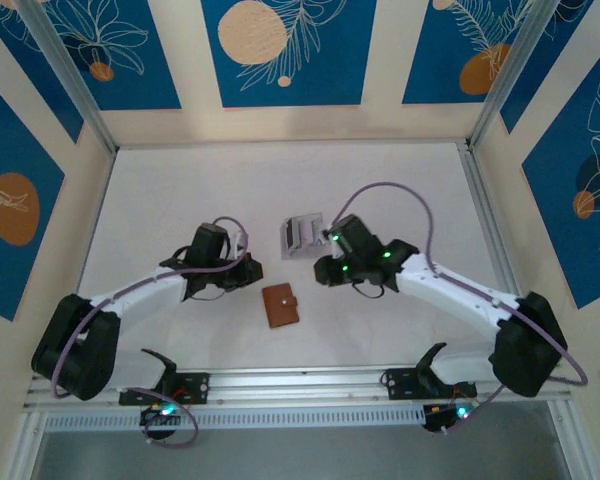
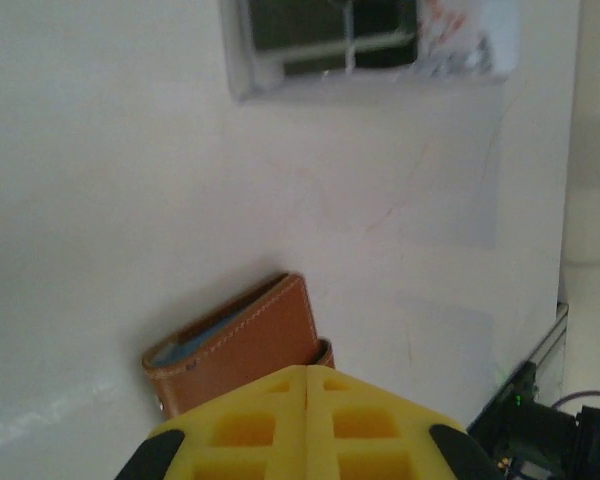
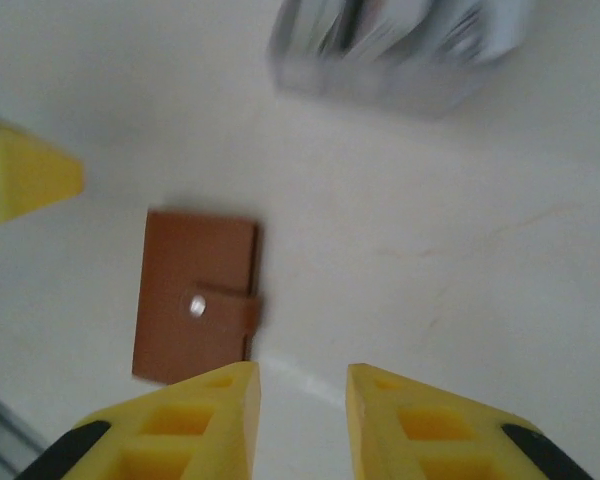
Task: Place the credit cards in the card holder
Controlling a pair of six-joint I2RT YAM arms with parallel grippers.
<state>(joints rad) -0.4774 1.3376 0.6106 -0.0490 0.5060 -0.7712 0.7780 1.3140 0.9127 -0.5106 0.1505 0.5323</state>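
Observation:
The card holder (image 1: 280, 305) is a small brown leather wallet, snapped closed and flat on the white table between the two arms. My left gripper (image 1: 248, 268) hovers just left of it. In the left wrist view its yellow fingers (image 2: 308, 375) are pressed together over the wallet's near edge (image 2: 240, 345), with nothing between them. My right gripper (image 1: 325, 270) hangs right of the wallet. Its jaws (image 3: 302, 380) stand apart over bare table, with the wallet (image 3: 195, 295) to their left. Greyish slabs that look like the credit cards (image 3: 400, 40) stand blurred in a slotted stand.
The clear grey slotted stand (image 1: 302, 238) sits behind the wallet, close to the right wrist, and appears as (image 2: 370, 45) in the left wrist view. A yellow fingertip of the left gripper (image 3: 25, 175) shows at the left. Patterned walls and metal rails enclose the table.

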